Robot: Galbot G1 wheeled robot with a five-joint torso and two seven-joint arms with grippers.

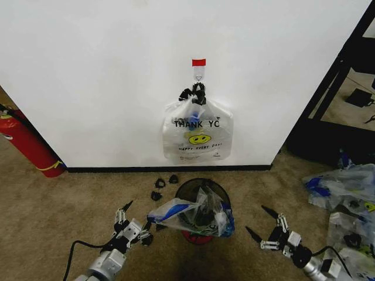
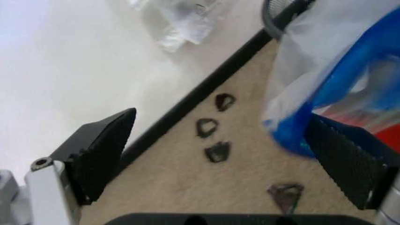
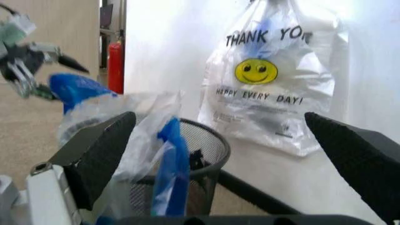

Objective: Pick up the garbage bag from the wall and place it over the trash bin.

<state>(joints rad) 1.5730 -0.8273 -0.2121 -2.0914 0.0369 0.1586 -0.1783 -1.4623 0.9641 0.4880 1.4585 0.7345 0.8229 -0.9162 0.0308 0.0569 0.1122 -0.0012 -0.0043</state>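
Observation:
One garbage bag [image 1: 197, 137] with a black "THANK YOU" print and a yellow smiley hangs on the wall [image 1: 105, 76] from a hook under red tape [image 1: 198, 62]; it also appears in the right wrist view [image 3: 275, 79]. Below it stands the black mesh trash bin [image 1: 206, 188] [image 3: 203, 145], with a second bag alike [image 1: 181, 209] [image 2: 325, 70] [image 3: 140, 122] draped loosely over it. My left gripper [image 1: 136, 216] [image 2: 222, 117] is open beside the bin, and that bag's blue edge touches one finger [image 2: 344, 159]. My right gripper [image 1: 256, 220] [image 3: 220, 116] hangs open on the bin's other side, apart from it.
A red fire extinguisher [image 1: 29, 146] [image 3: 114, 65] leans at the wall to the left. Small black clips [image 1: 161, 186] [image 2: 212, 129] lie on the carpet to the left of the bin. Several more bags [image 1: 345, 187] are piled at the right, in front of a black frame [image 1: 334, 82].

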